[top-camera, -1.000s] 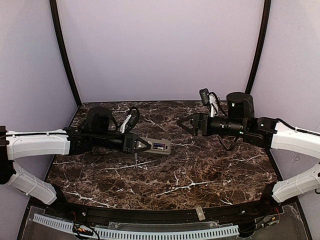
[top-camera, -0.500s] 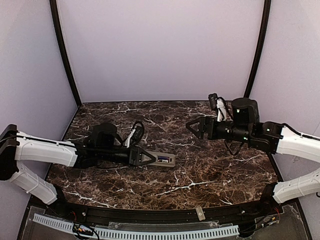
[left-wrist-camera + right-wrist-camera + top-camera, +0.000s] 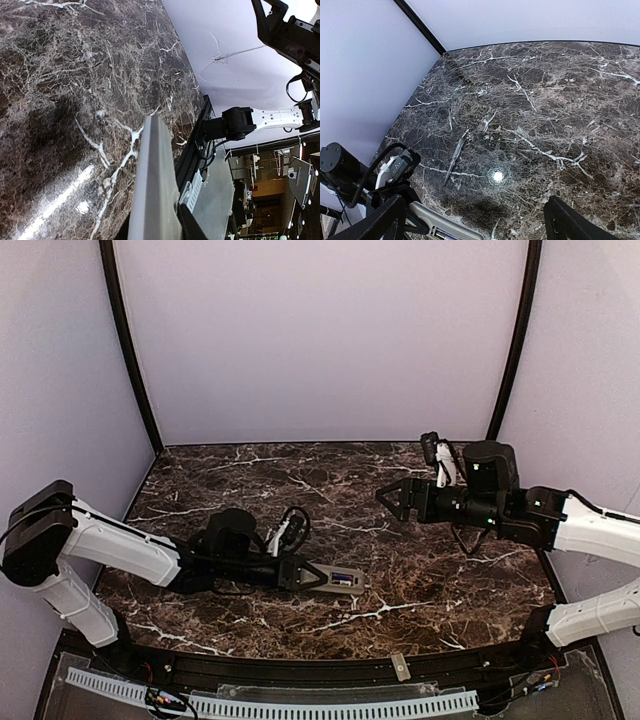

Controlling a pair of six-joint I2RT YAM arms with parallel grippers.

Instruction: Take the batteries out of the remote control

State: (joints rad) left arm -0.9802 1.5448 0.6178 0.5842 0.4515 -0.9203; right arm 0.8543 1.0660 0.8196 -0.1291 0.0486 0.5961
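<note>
Dark brown marble with white veins covers the table [image 3: 440, 580], which is walled on three sides by plain lilac panels. From the lower left of the overhead view the left arm lies low and reaches toward the middle. The left gripper [image 3: 312, 576] has its fingers closed on the near end of the remote control [image 3: 345, 580]. The remote points away from the fingers toward the right, in the lower middle of the frame, grey-beige back upward. A blue and white battery [image 3: 345, 578] shows in its recess. In the left wrist view the remote's grey side runs up from the bottom edge, with a black finger [image 3: 192, 230] on each side of it. It hangs low over the marble; whether its far end touches the table cannot be told.

At the right of the overhead view, the right gripper [image 3: 388, 497] hovers above the table, well apart from the remote and pointing left. Its fingers [image 3: 382, 220] are spread wide at the two bottom corners of the right wrist view, with marble and, low down beyond them, the remote's end showing between them. That view also shows a slim metallic tool [image 3: 454, 161] lying flat on the table, left of centre, just beyond the left gripper.
</note>
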